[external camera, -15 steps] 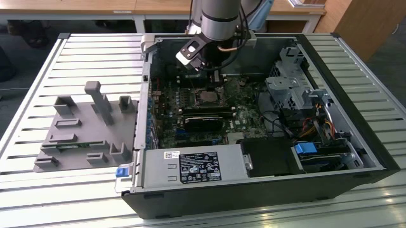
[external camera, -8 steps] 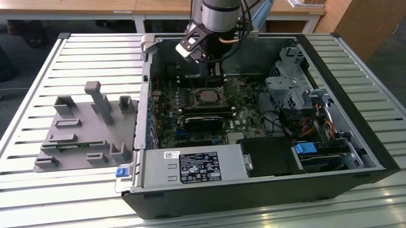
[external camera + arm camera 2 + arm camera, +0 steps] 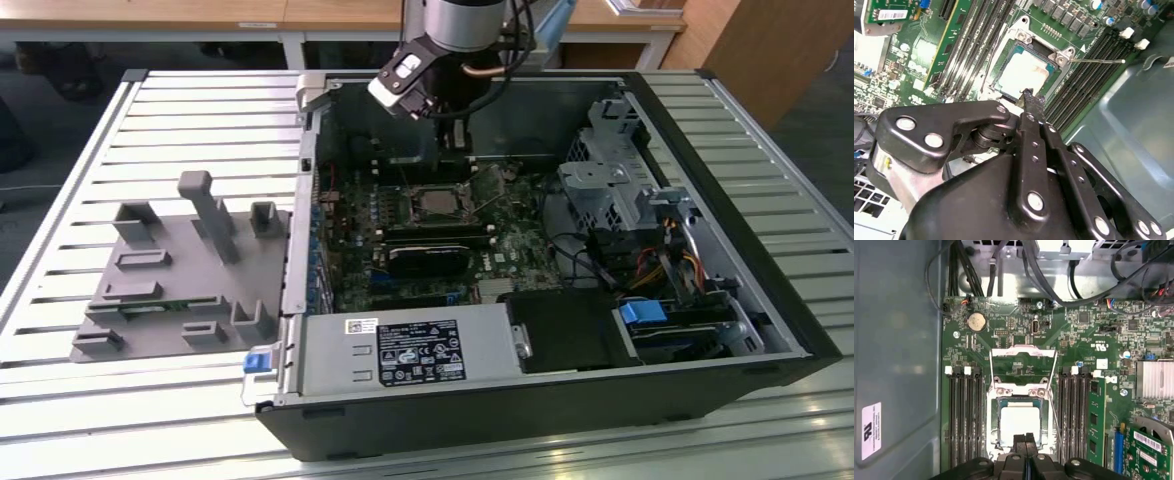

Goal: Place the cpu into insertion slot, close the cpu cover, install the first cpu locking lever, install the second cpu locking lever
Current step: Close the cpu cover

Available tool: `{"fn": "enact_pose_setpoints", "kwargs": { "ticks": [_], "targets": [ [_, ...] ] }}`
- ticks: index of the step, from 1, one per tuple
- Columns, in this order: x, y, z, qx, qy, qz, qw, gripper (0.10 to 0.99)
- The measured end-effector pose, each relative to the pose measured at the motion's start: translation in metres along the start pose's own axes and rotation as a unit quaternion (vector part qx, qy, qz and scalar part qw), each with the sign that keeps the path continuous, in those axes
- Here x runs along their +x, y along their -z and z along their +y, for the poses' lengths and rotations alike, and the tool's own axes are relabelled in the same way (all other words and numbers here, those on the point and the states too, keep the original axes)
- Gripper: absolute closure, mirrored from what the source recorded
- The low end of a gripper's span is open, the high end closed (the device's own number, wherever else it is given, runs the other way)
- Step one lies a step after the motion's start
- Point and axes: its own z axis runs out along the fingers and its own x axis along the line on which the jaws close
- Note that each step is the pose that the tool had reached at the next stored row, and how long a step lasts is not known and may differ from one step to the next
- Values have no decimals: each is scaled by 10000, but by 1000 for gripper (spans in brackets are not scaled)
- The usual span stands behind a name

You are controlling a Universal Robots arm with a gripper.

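Up close it's mostly end effector (image 3: 1028, 95): chunky black metal links with shiny rivets. The two fingers are pressed together with nothing between them. Its tips sit right at the edge of the insertion slot (image 3: 994, 425), can't tell if they actually touch. The cpu (image 3: 1019, 424), a flat pale silvery square, is lying in the slot. The cpu cover (image 3: 1024, 352), a thin silvery frame, is flipped open just beyond it. One wiry locking lever (image 3: 1099, 61) sticks out sideways. Long black memory slots (image 3: 965, 415) flank the socket on the green board (image 3: 1004, 325), inside an open black computer case (image 3: 534, 420) on the slatted desk (image 3: 80, 420).
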Motion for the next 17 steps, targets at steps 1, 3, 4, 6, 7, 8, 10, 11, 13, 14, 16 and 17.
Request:
{"fn": "enact_pose_setpoints", "kwargs": {
  "ticks": [1, 3, 4, 6, 7, 8, 10, 11, 13, 14, 16, 17],
  "targets": [
    [-10, 0, -6, -9, 0, 0, 10000, 980],
    [-37, 0, -16, -21, 1, 0, 10000, 980],
    [-69, 0, -19, -28, 0, 7, 10000, 980],
    [-86, 0, -6, -29, 0, 33, 10000, 980],
    [-87, 0, 10, -29, 1, 45, 10000, 980],
    [-88, 1, 33, -28, 2, 58, 10000, 980],
    [-88, 1, 74, -28, 5, 85, 10000, 980],
    [-88, 0, 92, -28, 5, 97, 9999, 980],
    [-88, 0, 129, -28, 8, 120, 9999, 980],
    [-88, 0, 150, -29, 9, 127, 9999, 980],
    [-88, 0, 192, -28, 13, 132, 9999, 980],
    [-88, 0, 214, -28, 15, 132, 9999, 980]
  ]
}}
